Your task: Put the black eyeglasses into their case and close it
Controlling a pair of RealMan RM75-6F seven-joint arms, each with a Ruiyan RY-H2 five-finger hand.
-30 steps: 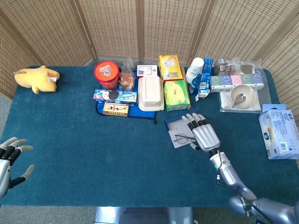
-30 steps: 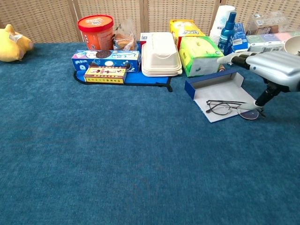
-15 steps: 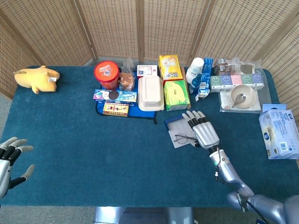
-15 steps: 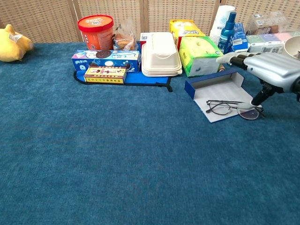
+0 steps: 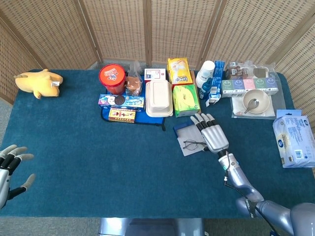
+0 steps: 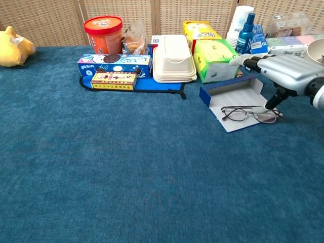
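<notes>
Thin black wire-frame eyeglasses (image 6: 248, 113) lie folded on the pale flap of the open blue rectangular case (image 6: 234, 99), lenses clear. Right hand (image 6: 283, 71) hovers over them, fingers spread, thumb touching one lens, gripping nothing. Left hand (image 5: 10, 169) open, empty, at the blue carpeted surface (image 6: 126, 172) edge.

Blue-carpeted table (image 5: 98, 157) before a woven folding screen (image 5: 123, 29).
Spans most of the frame in soft, even light; screen's tan wicker panels in wooden frames fill the top edge, grey floor (image 5: 49, 223) visible at bottom left.
</notes>
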